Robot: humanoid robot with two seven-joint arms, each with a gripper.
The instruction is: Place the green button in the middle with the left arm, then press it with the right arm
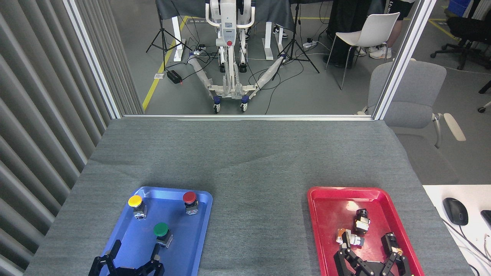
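Left gripper (132,256) gapes wide and empty; the green button (162,232) stands just beyond its right finger. Right gripper (371,253) gapes too, holding nothing.

A shallow blue plastic tray (199,230) sits at the near left of the table, carrying a yellow-capped push-button switch (137,206) in its far left corner and a red-capped push-button switch (190,202) in its far right corner. A shallow red plastic tray (330,207) lies at the near right edge, holding three small switch parts, two mostly black and one orange-and-white. Beyond the table's far edge stand a white wheeled lift frame (229,50), a black tripod (294,42), a white plastic chair (370,30) and a grey padded office chair (412,96). A black computer mouse (455,211) rests on a white desk (437,195) to the right.
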